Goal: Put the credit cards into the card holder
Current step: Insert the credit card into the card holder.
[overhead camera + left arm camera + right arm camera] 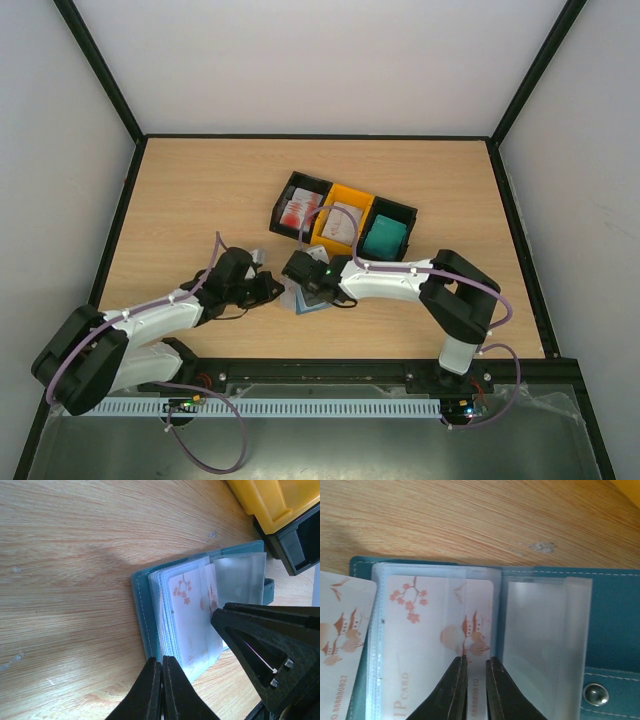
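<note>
The blue-teal card holder (312, 303) lies open on the table between my two grippers, its clear sleeves fanned out. In the left wrist view the holder (141, 610) shows red-and-white cards in its sleeves. My left gripper (161, 661) (272, 288) is shut on the card that overhangs the holder's left side. My right gripper (476, 661) (303, 278) stands over the sleeves, its jaws a narrow gap apart, tips resting on a red-and-white credit card (475, 610) that sits partly in a sleeve. Another red-and-white card (340, 630) overhangs the holder's (620, 625) left side.
Three bins stand in a row behind the holder. A black bin (300, 205) holds red-and-white cards, a yellow bin (343, 222) holds whitish cards, and a black bin (385, 235) holds a green-teal stack. The yellow bin (280, 500) is close beside the holder.
</note>
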Motion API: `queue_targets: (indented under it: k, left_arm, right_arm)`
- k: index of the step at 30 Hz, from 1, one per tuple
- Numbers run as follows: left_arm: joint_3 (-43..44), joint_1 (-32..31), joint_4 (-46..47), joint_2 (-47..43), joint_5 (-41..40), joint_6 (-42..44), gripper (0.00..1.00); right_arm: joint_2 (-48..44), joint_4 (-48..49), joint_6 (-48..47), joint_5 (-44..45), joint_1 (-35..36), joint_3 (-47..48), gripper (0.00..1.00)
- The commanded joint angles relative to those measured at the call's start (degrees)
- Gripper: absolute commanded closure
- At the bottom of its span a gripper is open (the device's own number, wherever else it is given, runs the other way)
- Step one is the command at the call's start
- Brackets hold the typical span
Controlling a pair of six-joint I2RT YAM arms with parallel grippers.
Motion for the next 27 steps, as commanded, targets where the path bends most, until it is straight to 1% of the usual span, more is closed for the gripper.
queue_targets:
  k: [1,8,16,21,27]
  left_arm:
    - [-0.7,-0.2,0.9,0.3,0.6,0.0,0.98]
    - [-0.6,-0.3,0.9,0.1,0.6,-0.1,0.98]
    - [-0.7,-0.2,0.9,-0.1,1.0,-0.2,0.98]
    - [-0.6,-0.2,0.9,-0.2,1.2,-0.4,0.97]
    - [-0.7,-0.2,1.2,-0.8,1.6,-0.4,0.97]
  right_arm:
    - [0.1,-3.6,1.8,4.7,0.2,1.0,0.89]
    - [1.0,-3.1,2.1,4.0,0.2,0.0,0.90]
    - [2.6,-1.9,2.0,2.7,0.2,-1.4,0.94]
    - [3.0,-1.9,2.4,3.6,0.2,-1.9,0.95]
    - [1.9,1.1,1.6,0.4,0.2,-3.0,0.95]
